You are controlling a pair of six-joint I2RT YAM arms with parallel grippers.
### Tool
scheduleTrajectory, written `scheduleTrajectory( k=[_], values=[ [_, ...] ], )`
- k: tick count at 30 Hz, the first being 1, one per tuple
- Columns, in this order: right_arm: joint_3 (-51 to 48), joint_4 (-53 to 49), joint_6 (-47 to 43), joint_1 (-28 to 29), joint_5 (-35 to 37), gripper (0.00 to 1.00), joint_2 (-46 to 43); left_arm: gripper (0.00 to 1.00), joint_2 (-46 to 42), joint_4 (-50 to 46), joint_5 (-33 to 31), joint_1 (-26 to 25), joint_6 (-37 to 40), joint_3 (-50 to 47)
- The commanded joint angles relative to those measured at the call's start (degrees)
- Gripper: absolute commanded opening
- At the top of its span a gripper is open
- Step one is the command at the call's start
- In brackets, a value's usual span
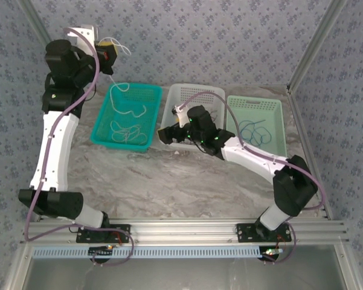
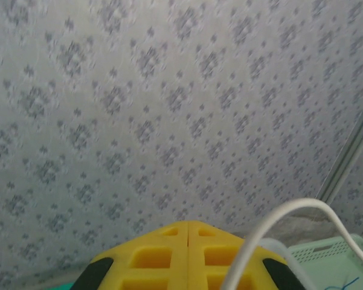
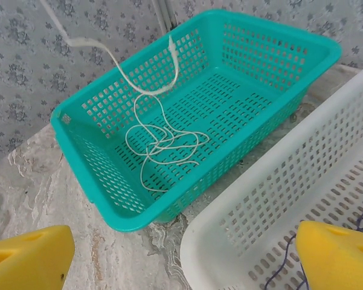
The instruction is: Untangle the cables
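Closest to us are the yellow fingers of the right pincer. They are spread wide apart with nothing between them. They hang over the rim of the white basket, just beside the teal basket.

The left pincer is pressed together high up by the dotted wall, pinching the white cable. That thin, floppy cable drops into the teal basket and lies there in loose loops.

A blue cable curls in the pale green basket. All three baskets are plastic with little holes. They sit on a marble-looking table.
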Motion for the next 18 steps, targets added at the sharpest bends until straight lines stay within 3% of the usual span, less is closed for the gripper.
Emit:
scheduleTrajectory(
  k=[1, 10, 16, 18],
  values=[
    [-0.3, -4.4, -1.2, -0.3, -0.3, 0.95, -2.3, 0.0, 0.4, 4.7, 1.0, 0.4, -0.5, -2.0],
    [-0.6, -8.8, -1.7, -1.2, -0.2, 0.94, -5.8, 0.03, 3.7, 11.0, 1.0, 0.4, -3.5, -16.8],
    [-3.6, -13.3, -1.8, -4.7, 2.7, 0.95, -12.4, 0.41, 10.3, -1.8, -4.0, 0.4, -2.7, -15.3],
    [-4.7, -15.2, -1.4, -7.0, 2.5, 0.95, -14.9, 0.58, 12.2, -5.5, -3.9, 0.4, -4.5, -14.7]
  ],
)
